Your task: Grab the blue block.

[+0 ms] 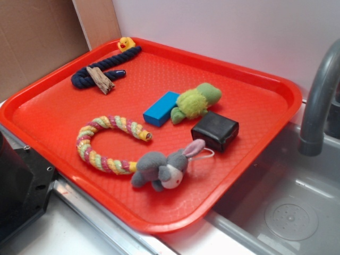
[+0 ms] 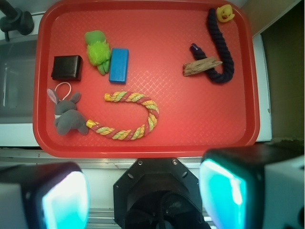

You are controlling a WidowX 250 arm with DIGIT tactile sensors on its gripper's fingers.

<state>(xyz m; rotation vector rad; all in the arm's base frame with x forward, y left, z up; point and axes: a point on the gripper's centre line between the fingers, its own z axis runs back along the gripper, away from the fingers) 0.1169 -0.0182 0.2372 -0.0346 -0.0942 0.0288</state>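
Note:
The blue block [image 1: 161,108] [image 2: 118,65] lies flat on the red tray [image 1: 48,101] [image 2: 143,150], touching a green plush turtle [image 1: 196,101] [image 2: 97,50] along one long side. In the wrist view my gripper [image 2: 143,195] hangs high above the tray's near edge, well short of the block. Its cyan pads [image 2: 64,200] stand wide apart with nothing between them. The exterior view does not show the gripper.
A black box [image 1: 215,130] [image 2: 66,67] sits beside the turtle. Also on the tray are a grey bunny [image 1: 162,169] [image 2: 68,117], a striped rope ring [image 1: 106,143] [image 2: 131,117], a navy rope [image 1: 101,69] [image 2: 220,47], a wood piece [image 1: 100,79], and a duck [image 1: 126,43]. A faucet [image 1: 319,95] and sink border the tray.

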